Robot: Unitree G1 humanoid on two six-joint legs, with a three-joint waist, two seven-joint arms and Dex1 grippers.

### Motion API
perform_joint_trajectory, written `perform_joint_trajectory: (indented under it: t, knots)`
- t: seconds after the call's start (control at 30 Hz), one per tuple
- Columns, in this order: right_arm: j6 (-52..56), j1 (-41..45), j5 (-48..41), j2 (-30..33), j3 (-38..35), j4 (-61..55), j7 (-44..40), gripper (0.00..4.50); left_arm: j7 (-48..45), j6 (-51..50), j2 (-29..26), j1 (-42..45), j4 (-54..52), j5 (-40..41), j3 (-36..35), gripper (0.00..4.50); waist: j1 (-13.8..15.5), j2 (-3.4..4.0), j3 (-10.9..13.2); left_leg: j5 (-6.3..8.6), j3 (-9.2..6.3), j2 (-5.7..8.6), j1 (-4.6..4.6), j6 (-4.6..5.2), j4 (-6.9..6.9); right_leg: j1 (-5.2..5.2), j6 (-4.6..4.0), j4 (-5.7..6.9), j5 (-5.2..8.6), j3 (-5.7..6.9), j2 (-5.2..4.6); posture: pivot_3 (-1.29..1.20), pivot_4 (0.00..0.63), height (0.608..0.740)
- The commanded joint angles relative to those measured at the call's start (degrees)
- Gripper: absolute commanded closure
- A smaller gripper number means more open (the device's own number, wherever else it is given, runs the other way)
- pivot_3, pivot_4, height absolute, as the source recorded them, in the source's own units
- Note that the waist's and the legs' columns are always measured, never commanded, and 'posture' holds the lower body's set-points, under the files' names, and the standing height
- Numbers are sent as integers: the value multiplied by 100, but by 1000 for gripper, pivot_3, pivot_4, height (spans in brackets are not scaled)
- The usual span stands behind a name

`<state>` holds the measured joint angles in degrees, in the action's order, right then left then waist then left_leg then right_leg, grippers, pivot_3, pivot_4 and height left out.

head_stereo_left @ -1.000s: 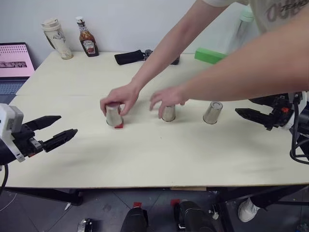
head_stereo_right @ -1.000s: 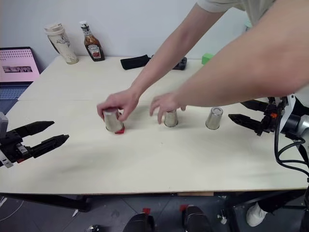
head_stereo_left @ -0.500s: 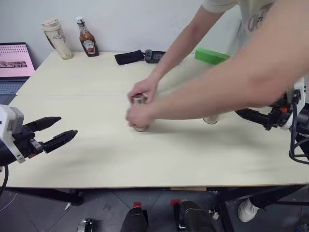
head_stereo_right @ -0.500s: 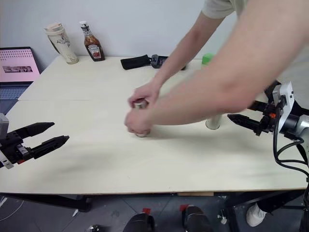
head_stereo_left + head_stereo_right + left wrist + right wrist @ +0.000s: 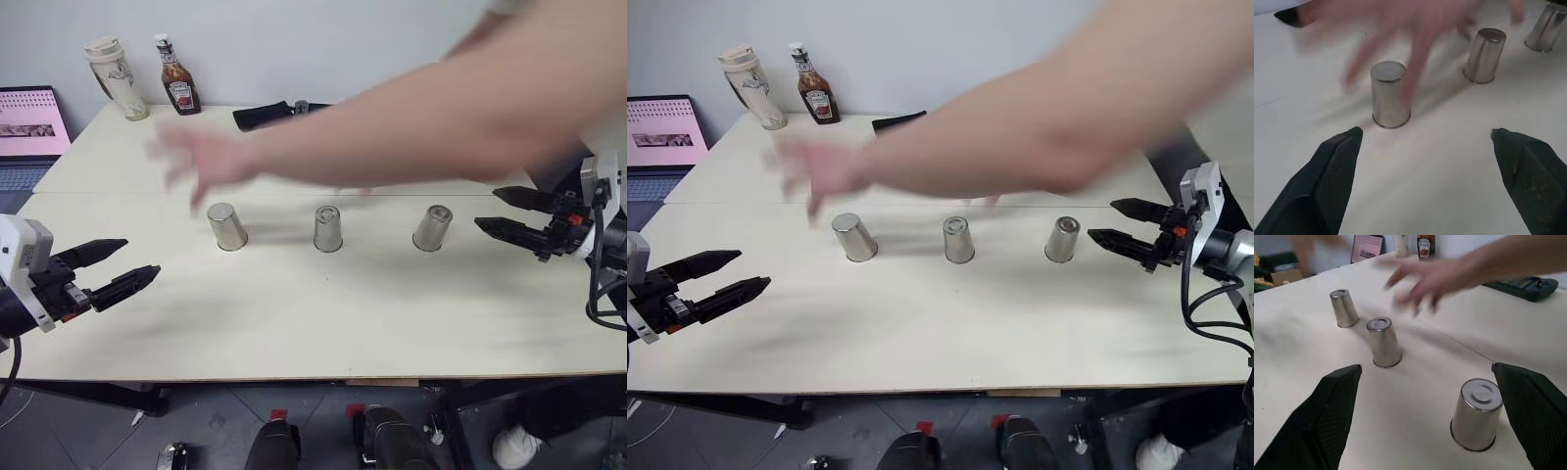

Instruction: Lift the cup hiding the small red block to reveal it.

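Three identical inverted cups stand in a row on the tabletop (image 5: 294, 323); the small red block is hidden. Left hand (image 5: 125, 269), fingers wide, empty, sits nearest the left cup (image 5: 226, 226); right hand (image 5: 505, 211), likewise wide, nearest the right cup (image 5: 432, 227). Middle cup (image 5: 327, 228) lies between. A person's arm (image 5: 411, 127) crosses above.

Our left gripper (image 5: 125, 266) hangs low at our left side with its jaws spread wide, pointing inward over the bench (image 5: 323, 323). Our right gripper (image 5: 502, 211) hovers at the right edge, jaws likewise wide apart, aimed inward, holding nothing.
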<state>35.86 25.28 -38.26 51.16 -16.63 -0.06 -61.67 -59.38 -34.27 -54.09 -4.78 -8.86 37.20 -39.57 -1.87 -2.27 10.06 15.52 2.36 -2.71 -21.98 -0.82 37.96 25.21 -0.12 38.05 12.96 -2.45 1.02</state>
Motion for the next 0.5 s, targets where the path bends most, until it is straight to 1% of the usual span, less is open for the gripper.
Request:
perform_joint_trajectory:
  t: [0.03,0.07,0.17,0.23,0.27,0.33,0.4,0.47,0.5]
  knots:
    - [95,125,-112,10,67,-398,-10,0,-34,12,-62,-14,-404,63,127,40,0,0,0,0,0,0,0,0,0,0,0,0,0,0,0,0,150,740]
    - [137,146,-127,3,108,-470,-5,0,-12,-19,-62,2,-522,72,219,40,0,0,0,0,-1,0,0,0,0,0,1,0,0,0,0,0,150,740]
    - [295,403,-47,-207,504,-836,281,0,485,-54,147,418,-988,-140,1087,40,2,2,0,0,-3,-1,0,0,1,-3,0,0,0,-1,-3,0,150,740]
    - [446,748,127,-505,792,-889,757,0,710,36,394,714,-882,-274,1504,40,-1,2,0,-1,-2,2,3,0,3,-5,8,2,-5,-5,-5,0,150,740]
    - [523,849,177,-591,863,-892,917,0,749,68,472,787,-841,-283,1591,40,-11,2,-1,-1,-2,2,2,0,3,-5,25,1,-15,-6,-3,0,150,740]
    - [692,1072,267,-814,1027,-903,1231,0,856,19,646,944,-840,-303,1873,40,-17,-2,-2,-1,4,5,4,0,7,-4,30,3,-19,-5,3,0,150,740]
    - [711,1306,409,-1118,1210,-902,1585,0,932,130,838,1084,-932,-457,2308,40,-11,0,-1,-1,2,4,1,0,5,-3,29,3,-18,-5,3,0,150,740]
    - [797,1723,703,-1840,1431,-586,2392,0,1284,341,1404,1393,-958,-809,3047,40,-4,0,-3,-1,-1,6,-9,0,3,2,29,-2,-18,-6,4,0,150,740]
    - [876,1845,763,-2080,1455,-477,2638,0,1395,385,1585,1483,-946,-903,3226,40,-3,0,-3,-1,-2,6,-6,0,3,-1,28,-2,-18,-7,3,0,150,740]
